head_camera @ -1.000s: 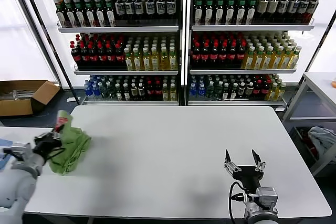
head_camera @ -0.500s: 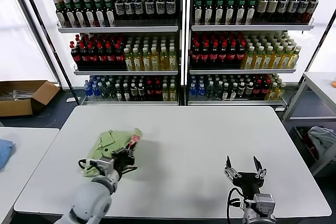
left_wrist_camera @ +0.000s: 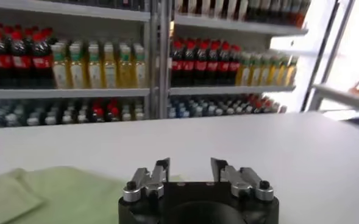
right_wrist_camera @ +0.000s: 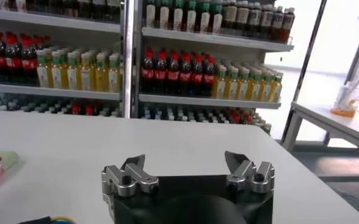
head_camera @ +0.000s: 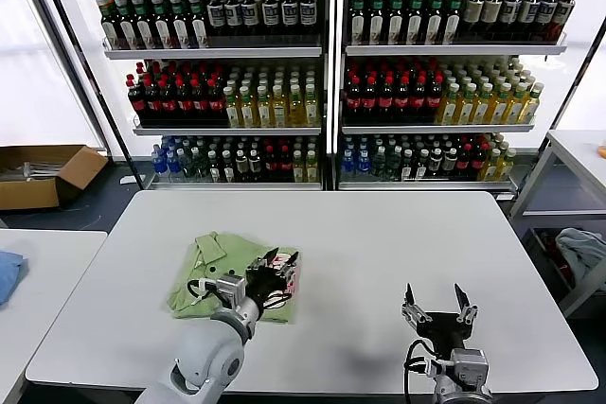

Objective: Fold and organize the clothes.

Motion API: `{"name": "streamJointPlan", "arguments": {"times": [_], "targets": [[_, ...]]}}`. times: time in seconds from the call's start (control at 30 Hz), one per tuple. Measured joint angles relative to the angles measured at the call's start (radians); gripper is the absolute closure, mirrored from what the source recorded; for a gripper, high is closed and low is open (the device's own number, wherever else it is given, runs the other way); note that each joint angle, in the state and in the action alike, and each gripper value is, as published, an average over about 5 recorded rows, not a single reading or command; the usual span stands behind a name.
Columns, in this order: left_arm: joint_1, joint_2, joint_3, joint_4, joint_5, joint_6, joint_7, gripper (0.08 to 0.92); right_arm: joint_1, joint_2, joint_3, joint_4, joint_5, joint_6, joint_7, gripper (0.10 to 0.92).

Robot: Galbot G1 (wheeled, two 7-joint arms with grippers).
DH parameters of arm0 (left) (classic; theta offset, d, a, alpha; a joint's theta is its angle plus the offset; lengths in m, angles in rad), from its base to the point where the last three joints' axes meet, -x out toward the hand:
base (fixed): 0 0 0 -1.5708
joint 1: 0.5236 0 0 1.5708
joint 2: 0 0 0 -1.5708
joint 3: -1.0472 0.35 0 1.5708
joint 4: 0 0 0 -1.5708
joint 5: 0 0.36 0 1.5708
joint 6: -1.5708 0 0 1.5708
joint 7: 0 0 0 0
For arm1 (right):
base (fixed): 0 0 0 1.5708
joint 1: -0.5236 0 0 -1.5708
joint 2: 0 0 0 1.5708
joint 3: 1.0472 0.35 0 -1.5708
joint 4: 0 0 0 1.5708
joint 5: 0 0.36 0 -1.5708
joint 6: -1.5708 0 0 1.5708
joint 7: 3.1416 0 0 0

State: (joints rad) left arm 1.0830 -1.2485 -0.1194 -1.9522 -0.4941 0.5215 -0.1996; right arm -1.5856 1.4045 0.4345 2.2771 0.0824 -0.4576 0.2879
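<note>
The table [head_camera: 398, 262] is the largest thing here, white and wide, with shelves of bottles [head_camera: 322, 73] behind it. On the left half of the table lies the shirt [head_camera: 213, 267], light green, spread low and rumpled, with its collar toward the far side and the red-and-white print [head_camera: 284, 279] at the near right edge. The left gripper [head_camera: 281, 260] is over that right edge of the shirt, just above the print, and its fingers [left_wrist_camera: 162, 167] stand apart with nothing between them, so it is released and does not hold the cloth. The right gripper [head_camera: 435, 298] waits near the front right of the table, well apart from the shirt, with its jaws wide and empty. The shirt looks light and very soft; I judge it will sag and bend wherever it is lifted and will not keep a shape by itself. It should not slip much on the table, but one layer may slide over another. A good place to take hold is an edge or a corner, for example the hem or the shoulder seam, pinching only the layers that must move. The small buttons near the collar cannot be made out here.
</note>
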Motion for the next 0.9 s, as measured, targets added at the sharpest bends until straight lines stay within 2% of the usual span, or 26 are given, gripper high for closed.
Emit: {"name": "streamJointPlan", "arguments": {"times": [0.33,0.57,0.9], "targets": [[0.019,0.026,-0.075,-0.058,0.012,-0.004,-0.031,0.207,0.128,-0.041,-0.081,-0.076,0.285,-0.052,0.031,0.203],[0.060,0.071,-0.191,-0.105,0.041,0.006,-0.051,0.178,0.296,-0.068,-0.189,-0.190,0.465,-0.087,0.056,0.203],[0.131,0.073,-0.322,-0.114,0.082,0.015,-0.056,0.177,0.561,-0.084,-0.362,-0.387,0.645,-0.107,0.071,0.203]]}}
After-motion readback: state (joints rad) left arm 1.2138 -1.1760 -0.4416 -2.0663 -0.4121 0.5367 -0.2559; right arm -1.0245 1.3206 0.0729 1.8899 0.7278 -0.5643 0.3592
